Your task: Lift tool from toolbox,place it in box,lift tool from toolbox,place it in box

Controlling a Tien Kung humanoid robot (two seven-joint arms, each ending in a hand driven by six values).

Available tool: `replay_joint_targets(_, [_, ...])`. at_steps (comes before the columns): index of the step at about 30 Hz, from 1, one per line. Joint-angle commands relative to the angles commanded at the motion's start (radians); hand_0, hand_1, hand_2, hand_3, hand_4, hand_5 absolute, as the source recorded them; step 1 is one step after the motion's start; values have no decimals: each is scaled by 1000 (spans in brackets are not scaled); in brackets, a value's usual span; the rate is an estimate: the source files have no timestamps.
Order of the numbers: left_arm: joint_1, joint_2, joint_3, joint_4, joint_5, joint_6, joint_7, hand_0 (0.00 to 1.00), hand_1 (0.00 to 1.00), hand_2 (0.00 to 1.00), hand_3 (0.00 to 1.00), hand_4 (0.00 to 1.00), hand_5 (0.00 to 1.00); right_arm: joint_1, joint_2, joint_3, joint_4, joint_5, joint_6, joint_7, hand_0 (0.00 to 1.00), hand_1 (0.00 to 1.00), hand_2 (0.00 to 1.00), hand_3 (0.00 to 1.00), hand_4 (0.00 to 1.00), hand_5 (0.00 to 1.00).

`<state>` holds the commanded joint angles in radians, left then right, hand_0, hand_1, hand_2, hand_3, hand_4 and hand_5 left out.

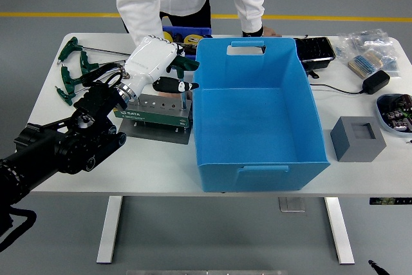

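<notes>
The toolbox (154,109) is a grey and green tool stand left of the big blue box (257,114). A green-handled tool (185,62) stands upright in the toolbox's right end, its shaft (185,98) going down into the stand. My left hand (168,75), white with black fingers, is over the toolbox and curled on this tool, the thumb (177,85) lying across just below the handle. The tool stays seated in the toolbox. The blue box holds nothing.
Several green T-handle tools (74,69) lie at the table's left. A person stands at the far side, one hand (265,31) resting behind the blue box. A grey block (358,138), a black adapter (375,81) and small parts trays are at the right.
</notes>
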<state>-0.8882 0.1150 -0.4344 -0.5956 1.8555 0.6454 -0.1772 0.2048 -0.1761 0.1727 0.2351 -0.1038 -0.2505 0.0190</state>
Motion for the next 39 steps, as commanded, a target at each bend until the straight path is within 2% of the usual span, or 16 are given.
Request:
replay_joint_targets(1, [-1,0,1,2,-1,0,1,258,147,211,253,998,589,1,0,1,0,-2,0,0,664,640,706,576,834,747])
replay_joint_targets(2, [-2,0,2,4,-2,0,3,229,110,182,210,998,576,2,0,1,0,-3,0,-1,664,641,706,575,833,746])
replay_joint_targets(14, [-4,0,7,27,-39,0,15,192,65,137,163,998,584,11,-2,-3,2,1,1,1,665,640,708,576,834,747])
replay_joint_targets(26, [2,-8,7,37,-96,0,48,196,51,132,170,995,565,14,-2,-2,3,0,2,1,663,641,707,576,833,747])
replay_joint_targets(37, [4,-24,13,45,-165,0,54,171,37,107,141,980,558,13,-2,2,3,-9,1,-2,663,640,707,575,833,747])
replay_joint_targets(38, [4,-24,13,46,-172,0,52,141,14,76,97,934,620,13,-2,2,3,-9,1,-2,663,640,707,576,834,747])
replay_joint_targets(39, [4,-25,13,46,-180,0,49,141,14,76,97,934,620,12,-2,2,3,-10,1,-2,663,640,707,576,834,747])
